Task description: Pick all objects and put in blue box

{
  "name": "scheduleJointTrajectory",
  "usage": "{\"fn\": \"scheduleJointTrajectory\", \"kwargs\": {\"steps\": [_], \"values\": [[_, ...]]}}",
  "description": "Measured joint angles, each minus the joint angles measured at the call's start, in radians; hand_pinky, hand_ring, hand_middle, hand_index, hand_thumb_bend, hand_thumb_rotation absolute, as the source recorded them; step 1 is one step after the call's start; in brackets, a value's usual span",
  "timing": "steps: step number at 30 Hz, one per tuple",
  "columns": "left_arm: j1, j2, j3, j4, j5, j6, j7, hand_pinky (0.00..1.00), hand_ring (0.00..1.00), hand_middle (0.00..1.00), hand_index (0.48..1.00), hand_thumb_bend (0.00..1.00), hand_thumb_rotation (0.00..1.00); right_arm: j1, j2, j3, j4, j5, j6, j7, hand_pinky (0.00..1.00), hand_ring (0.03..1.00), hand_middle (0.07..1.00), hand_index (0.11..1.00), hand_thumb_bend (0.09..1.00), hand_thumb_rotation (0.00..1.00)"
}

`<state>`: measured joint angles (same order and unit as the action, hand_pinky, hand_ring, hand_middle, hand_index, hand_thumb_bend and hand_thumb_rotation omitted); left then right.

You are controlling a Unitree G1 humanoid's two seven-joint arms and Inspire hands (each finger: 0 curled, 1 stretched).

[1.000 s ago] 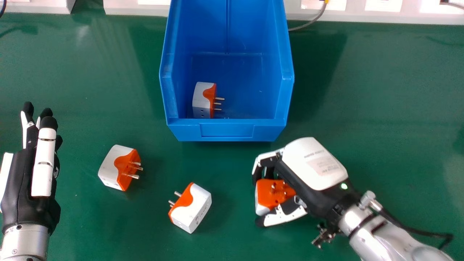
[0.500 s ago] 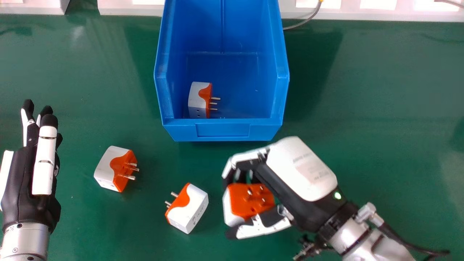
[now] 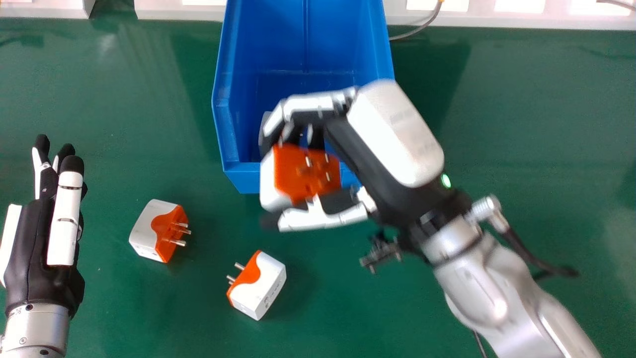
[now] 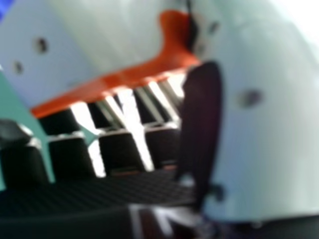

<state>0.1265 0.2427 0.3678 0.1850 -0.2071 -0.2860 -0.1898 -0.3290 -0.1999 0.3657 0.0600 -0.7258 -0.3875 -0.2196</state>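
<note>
While the left hand rests near the left edge with its fingers straight, there's a white and orange plug on the green tabletop, prongs facing left. A second one, the left plug, sits a bit farther out with its prongs facing right, and the two are apart.

Past those, the right hand has its fingers and thumb curled round the held plug, right at the front lip of the blue box. The right hand view has its metal prongs next to the black fingers. Inside the box there's another plug, the boxed one, mostly hidden behind the hand. Way at the back, a pale ledge with bright white panels runs along the tabletop, and a grey cable curves down by the box.

Compared with half a second ago, the right hand has carried its plug away from the near side of the tabletop and up to the box. Both loose plugs haven't budged.
</note>
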Motion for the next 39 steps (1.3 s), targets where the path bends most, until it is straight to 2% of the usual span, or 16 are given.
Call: {"fn": "scheduleJointTrajectory", "kwargs": {"steps": [4, 7, 13, 15, 22, 26, 31, 33, 39], "values": [[-0.007, 0.000, 0.000, 0.014, 0.001, -0.007, 0.000, 1.00, 1.00, 1.00, 0.982, 0.50, 0.91, -0.123, 0.040, -0.007, 0.133, -0.024, 0.048, -0.036, 0.07, 0.111, 0.179, 0.470, 0.483, 0.15], [-0.013, 0.000, 0.000, 0.023, 0.001, -0.010, 0.000, 1.00, 1.00, 1.00, 0.981, 0.48, 0.90, -0.214, 0.056, -0.007, 0.257, -0.041, 0.071, -0.083, 0.06, 0.105, 0.172, 0.470, 0.482, 0.15], [-0.013, 0.000, -0.001, 0.027, 0.003, -0.022, -0.002, 1.00, 1.00, 1.00, 0.981, 0.48, 0.92, -0.423, 0.090, 0.008, 0.559, -0.075, 0.083, -0.210, 0.07, 0.112, 0.179, 0.469, 0.483, 0.15], [-0.012, 0.001, 0.000, 0.027, 0.008, -0.025, 0.000, 1.00, 1.00, 1.00, 0.981, 0.48, 0.94, -0.479, 0.104, 0.016, 0.649, -0.082, 0.098, -0.246, 0.07, 0.111, 0.179, 0.469, 0.484, 0.15], [-0.011, 0.001, -0.001, 0.027, 0.012, -0.024, 0.003, 1.00, 1.00, 1.00, 0.980, 0.49, 0.92, -0.612, 0.170, 0.043, 0.921, -0.066, 0.162, -0.276, 0.09, 0.141, 0.213, 0.470, 0.485, 0.15], [-0.011, 0.001, -0.002, 0.027, 0.011, -0.025, -0.001, 1.00, 1.00, 1.00, 0.980, 0.48, 0.93, -0.659, 0.189, 0.059, 1.015, -0.060, 0.180, -0.258, 0.17, 0.264, 0.368, 0.478, 0.486, 0.15], [-0.009, 0.001, -0.003, 0.024, 0.018, -0.025, 0.003, 1.00, 1.00, 1.00, 0.984, 0.47, 0.93, -0.704, 0.217, 0.076, 1.100, -0.055, 0.231, -0.220, 0.35, 0.491, 0.576, 0.490, 0.487, 0.14], [-0.007, 0.001, -0.003, 0.021, 0.016, -0.025, 0.003, 1.00, 1.00, 1.00, 0.983, 0.47, 0.91, -0.716, 0.227, 0.077, 1.122, -0.041, 0.252, -0.213, 0.39, 0.535, 0.605, 0.492, 0.486, 0.14], [-0.006, 0.000, -0.006, 0.021, 0.014, -0.025, 0.003, 1.00, 1.00, 1.00, 0.989, 0.48, 0.91, -0.740, 0.242, 0.082, 1.161, -0.020, 0.304, -0.195, 0.42, 0.567, 0.637, 0.493, 0.487, 0.14]]}}
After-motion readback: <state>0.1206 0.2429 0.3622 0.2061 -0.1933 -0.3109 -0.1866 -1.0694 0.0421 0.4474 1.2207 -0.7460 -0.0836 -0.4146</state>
